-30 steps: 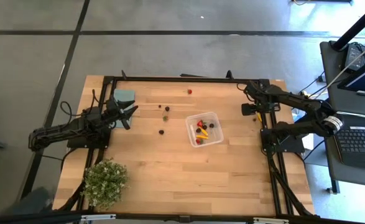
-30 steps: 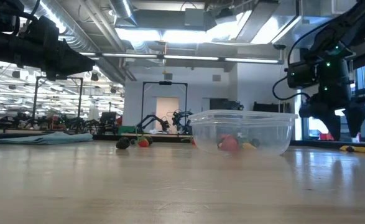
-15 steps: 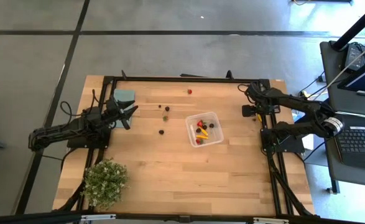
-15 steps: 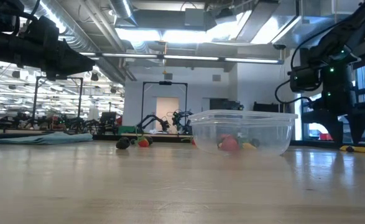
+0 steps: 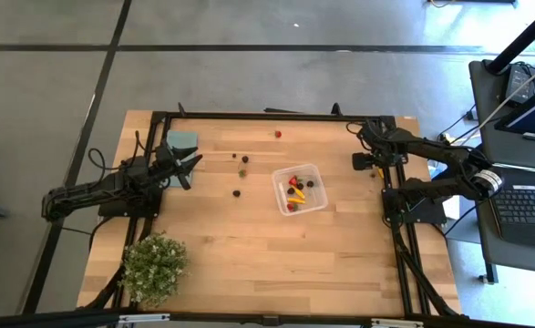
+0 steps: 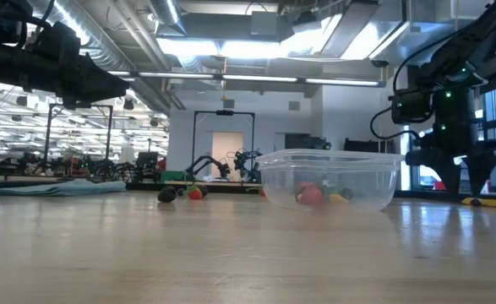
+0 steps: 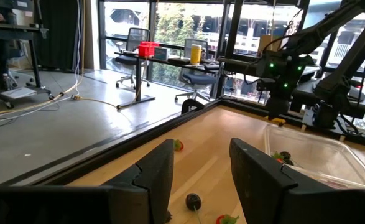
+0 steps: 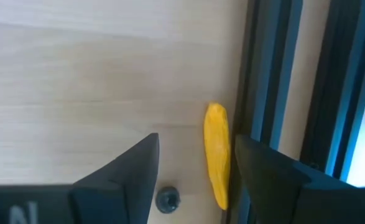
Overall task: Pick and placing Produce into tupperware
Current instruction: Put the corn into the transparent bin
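The clear square tupperware (image 5: 300,189) (image 6: 332,179) stands right of the table's middle with several red, dark and yellow pieces inside. Loose produce lies on the wood: a red bit (image 5: 278,134) near the far edge, and dark and green bits (image 5: 241,164) (image 5: 237,193) left of the tupperware. A yellow elongated piece (image 8: 217,154) (image 6: 482,201) lies flat against the right-hand black rail. My right gripper (image 8: 198,180) (image 5: 365,162) hovers open just over it, fingers pointing down and touching nothing. My left gripper (image 7: 201,177) (image 5: 187,169) waits open by the left edge.
A flat teal rectangle (image 5: 181,141) lies at the far left, and a bushy potted plant (image 5: 154,266) stands at the near left corner. Black frame rails (image 8: 281,74) run along the right edge beside the yellow piece. A small dark dot (image 8: 168,198) sits on the wood there.
My right gripper has sunk a little toward the table by the right rail, staying open above the yellow piece. No produce has moved.
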You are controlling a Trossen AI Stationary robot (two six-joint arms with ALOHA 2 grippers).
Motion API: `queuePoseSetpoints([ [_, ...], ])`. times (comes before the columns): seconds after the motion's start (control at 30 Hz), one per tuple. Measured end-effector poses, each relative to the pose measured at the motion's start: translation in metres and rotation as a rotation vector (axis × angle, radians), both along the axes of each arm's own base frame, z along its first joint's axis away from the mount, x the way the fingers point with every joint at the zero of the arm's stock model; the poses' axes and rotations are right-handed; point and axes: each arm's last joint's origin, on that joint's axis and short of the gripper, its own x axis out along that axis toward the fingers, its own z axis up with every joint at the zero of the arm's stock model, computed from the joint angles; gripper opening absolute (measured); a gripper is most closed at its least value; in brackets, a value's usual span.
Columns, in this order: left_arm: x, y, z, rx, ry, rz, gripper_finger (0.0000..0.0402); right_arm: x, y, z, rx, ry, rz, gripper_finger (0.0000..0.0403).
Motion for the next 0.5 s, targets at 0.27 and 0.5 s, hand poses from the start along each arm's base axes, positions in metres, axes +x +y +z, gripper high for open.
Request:
queuePoseSetpoints([
  [0.27, 0.0, 0.0, 0.0, 0.0, 0.0, 0.001, 0.0149, -0.007, 0.01, -0.015, 0.04, -0.005, -0.028, 0.0213],
  [0.5, 0.0, 0.0, 0.0, 0.0, 0.0, 0.003, 0.0149, -0.007, 0.011, -0.016, 0.045, -0.015, -0.053, 0.0201],
])
